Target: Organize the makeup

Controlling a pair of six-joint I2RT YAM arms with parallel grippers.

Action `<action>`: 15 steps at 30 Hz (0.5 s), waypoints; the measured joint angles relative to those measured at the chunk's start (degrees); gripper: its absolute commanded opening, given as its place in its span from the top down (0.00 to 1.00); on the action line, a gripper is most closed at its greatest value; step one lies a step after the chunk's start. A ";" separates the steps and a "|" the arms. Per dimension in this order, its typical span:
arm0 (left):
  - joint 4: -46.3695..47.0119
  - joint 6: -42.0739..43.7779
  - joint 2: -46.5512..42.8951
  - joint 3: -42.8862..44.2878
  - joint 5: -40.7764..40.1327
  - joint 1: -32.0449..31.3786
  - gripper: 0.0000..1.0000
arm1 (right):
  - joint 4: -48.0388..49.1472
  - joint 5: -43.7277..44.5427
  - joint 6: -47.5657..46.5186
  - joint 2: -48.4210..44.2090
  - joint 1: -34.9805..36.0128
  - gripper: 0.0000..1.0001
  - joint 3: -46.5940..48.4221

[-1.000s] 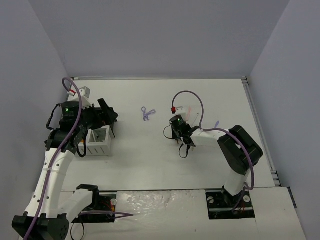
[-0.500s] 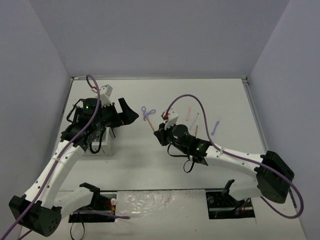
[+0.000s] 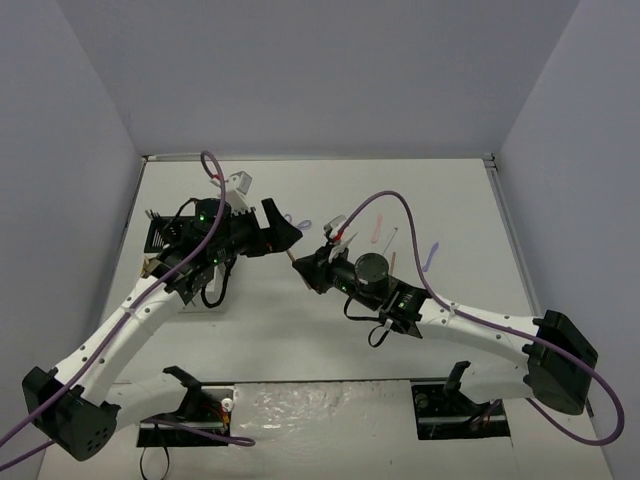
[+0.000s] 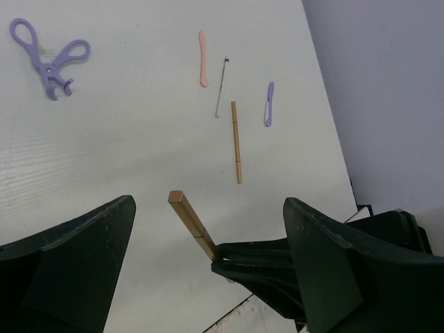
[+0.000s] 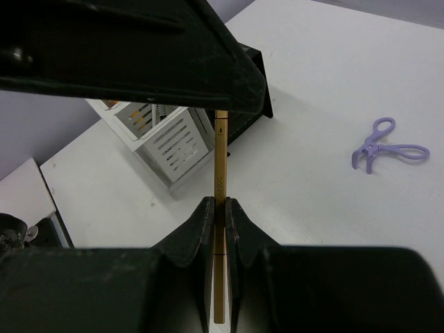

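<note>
The right gripper [image 5: 220, 202] is clamping its jaws on the tan stick [image 4: 194, 225], whose free end is sitting between the wide jaws of the left gripper [image 4: 208, 208].

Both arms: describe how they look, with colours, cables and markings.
The left arm and right arm have white links joined by black joint housings. A purple cable loops above each wrist, and a small green light glows on each. The left gripper and right gripper have black, wedge-shaped fingers.
</note>
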 measured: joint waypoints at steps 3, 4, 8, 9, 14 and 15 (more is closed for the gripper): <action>0.93 -0.78 1.26 0.00 -0.97 -1.41 0.53 | 0.43 -0.37 0.01 -0.33 0.00 1.00 -0.15; 1.22 -0.89 1.65 0.00 -1.24 -1.80 0.59 | 0.51 -0.44 0.02 -0.48 0.00 1.00 -0.20; 1.71 -1.38 2.53 0.02 -2.41 -3.08 0.90 | 0.52 -0.45 0.00 -1.22 0.04 1.00 -0.21; 1.74 -1.42 2.59 0.03 -2.66 -3.32 0.95 | 0.53 -0.45 0.00 -1.38 0.04 0.99 -0.21; 2.38 -1.87 2.60 0.20 -3.41 -4.15 1.00 | 0.59 -0.37 -0.05 -1.58 0.04 0.67 -0.30; 2.41 -1.82 2.60 0.20 -3.62 -4.23 1.00 | 0.56 -0.35 -0.14 -1.58 0.04 0.59 -0.30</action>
